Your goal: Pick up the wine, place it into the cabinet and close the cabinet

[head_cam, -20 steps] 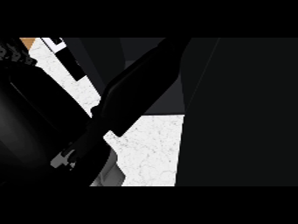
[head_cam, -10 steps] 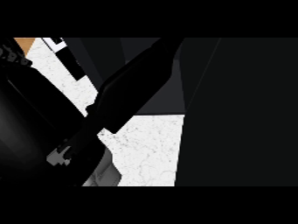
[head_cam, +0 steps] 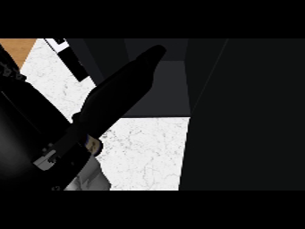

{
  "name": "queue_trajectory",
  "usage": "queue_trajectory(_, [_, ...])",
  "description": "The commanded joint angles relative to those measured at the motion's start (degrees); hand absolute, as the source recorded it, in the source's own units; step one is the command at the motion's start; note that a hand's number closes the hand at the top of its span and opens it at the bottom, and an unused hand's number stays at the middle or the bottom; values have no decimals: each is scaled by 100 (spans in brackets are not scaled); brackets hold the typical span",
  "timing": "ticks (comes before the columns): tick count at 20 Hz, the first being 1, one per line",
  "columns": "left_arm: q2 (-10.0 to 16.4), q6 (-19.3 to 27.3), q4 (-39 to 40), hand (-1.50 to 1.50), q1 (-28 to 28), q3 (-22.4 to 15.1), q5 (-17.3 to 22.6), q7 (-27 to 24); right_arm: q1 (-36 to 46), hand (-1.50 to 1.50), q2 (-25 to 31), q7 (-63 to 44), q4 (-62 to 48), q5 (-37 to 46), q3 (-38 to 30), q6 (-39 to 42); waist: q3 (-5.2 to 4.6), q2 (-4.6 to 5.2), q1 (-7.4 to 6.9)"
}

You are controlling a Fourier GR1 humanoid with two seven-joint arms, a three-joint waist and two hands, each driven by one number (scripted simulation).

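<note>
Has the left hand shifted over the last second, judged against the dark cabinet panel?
Yes. The left hand has swung leftward, the tip of the bottle it holds drawing away from the near edge of the dark cabinet panel.

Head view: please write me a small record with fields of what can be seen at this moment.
left robot hand: enters from the lower left, holding the wine bottle, which points up and to the right
right robot hand: not in view
wine: dark bottle, in the left hand
cabinet: dark panel filling the right side; open or closed cannot be told
counter: white, speckled, showing between the hand and the cabinet
wooden patch: top left corner
</note>
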State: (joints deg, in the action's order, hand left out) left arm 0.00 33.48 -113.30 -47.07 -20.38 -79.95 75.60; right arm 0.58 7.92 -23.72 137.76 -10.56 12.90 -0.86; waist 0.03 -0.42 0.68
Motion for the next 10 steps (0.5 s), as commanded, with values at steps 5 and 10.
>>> queue_trajectory(5, [0,372,-170,-150,948,-50,106,762,-130,-150,272,-286,621,-252,-619,16,-5,19,0])
queue_trajectory(10, [0,869,-47,-150,1481,-20,314,578,-414,-150,159,342,283,-210,-621,248,0,32,-5])
